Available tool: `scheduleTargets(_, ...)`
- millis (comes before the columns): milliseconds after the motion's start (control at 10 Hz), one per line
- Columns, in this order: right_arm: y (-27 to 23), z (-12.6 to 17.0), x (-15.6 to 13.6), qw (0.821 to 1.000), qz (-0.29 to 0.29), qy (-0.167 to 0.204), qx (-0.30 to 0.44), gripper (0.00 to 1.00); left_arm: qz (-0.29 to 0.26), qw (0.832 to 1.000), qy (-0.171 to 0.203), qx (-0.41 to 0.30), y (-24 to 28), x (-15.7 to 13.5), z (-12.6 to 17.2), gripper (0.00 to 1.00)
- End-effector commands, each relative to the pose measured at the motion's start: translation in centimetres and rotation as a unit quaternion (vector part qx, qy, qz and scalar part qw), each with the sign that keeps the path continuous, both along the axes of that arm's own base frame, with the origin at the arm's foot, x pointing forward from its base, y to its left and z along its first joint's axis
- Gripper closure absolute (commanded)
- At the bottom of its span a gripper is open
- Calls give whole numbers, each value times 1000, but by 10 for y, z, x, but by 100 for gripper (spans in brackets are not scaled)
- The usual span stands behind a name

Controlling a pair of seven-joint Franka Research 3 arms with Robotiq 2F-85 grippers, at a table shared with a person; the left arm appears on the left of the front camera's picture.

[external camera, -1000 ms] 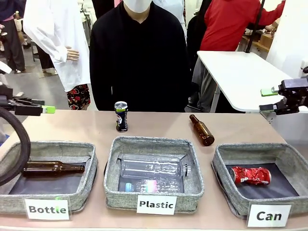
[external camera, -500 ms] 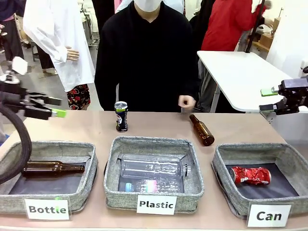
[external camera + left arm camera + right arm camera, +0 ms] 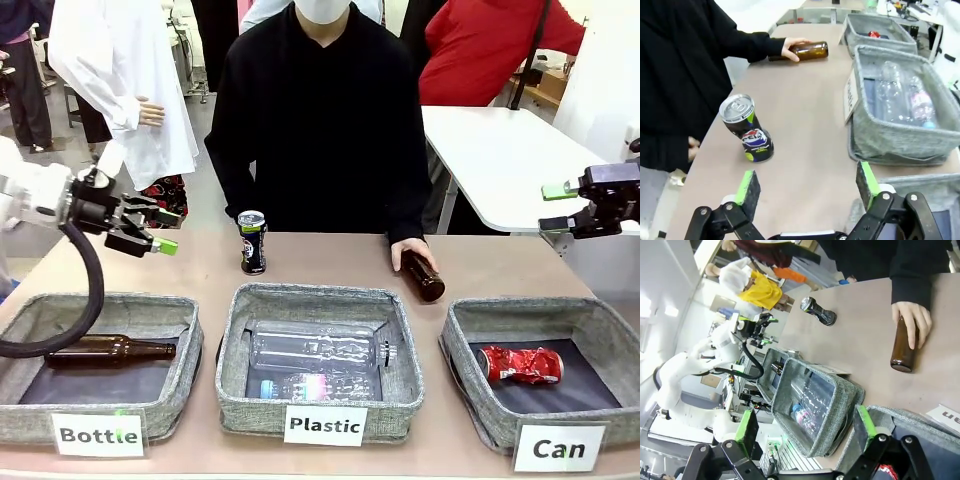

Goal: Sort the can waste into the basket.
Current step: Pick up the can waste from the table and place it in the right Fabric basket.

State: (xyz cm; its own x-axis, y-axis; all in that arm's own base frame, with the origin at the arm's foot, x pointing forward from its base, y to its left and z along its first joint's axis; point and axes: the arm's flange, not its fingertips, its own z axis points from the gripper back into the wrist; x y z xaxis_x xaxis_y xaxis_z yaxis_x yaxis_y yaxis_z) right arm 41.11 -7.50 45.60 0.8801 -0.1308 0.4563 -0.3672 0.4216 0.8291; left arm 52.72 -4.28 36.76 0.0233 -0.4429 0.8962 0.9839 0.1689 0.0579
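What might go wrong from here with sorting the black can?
The black silver-topped metal drink can stands upright near the far table edge; the open left end effector might tip it. The person's hand rests on the brown glass bottle between that can and the grey woven Can basket; a carry could pass close to it.

Left gripper (image 3: pixel 165 230) and right gripper (image 3: pixel 555 207) both point inward, raised — jaws spread wide, nothing between them.

Brown bottle (image 3: pixel 429 283) on table (image 3: pixel 330 262)
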Motion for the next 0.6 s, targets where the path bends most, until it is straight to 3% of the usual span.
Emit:
scheduleTargets(0,-1,1,-2,1000,4,-6,-2,0,-5,999,-32,12,-17,28,-16,0)
scheduleTargets(100,-1,1,-2,1000,4,-6,-2,0,-8,999,-50,18,-25,44,-25,0)
scheduleTargets(300,-1,1,-2,1000,4,-6,-2,0,-11,999,-19,30,-31,63,-38,0)
scheduleTargets(500,-1,1,-2,1000,4,-6,-2,0,-31,999,8,-2,-29,66,-29,0)
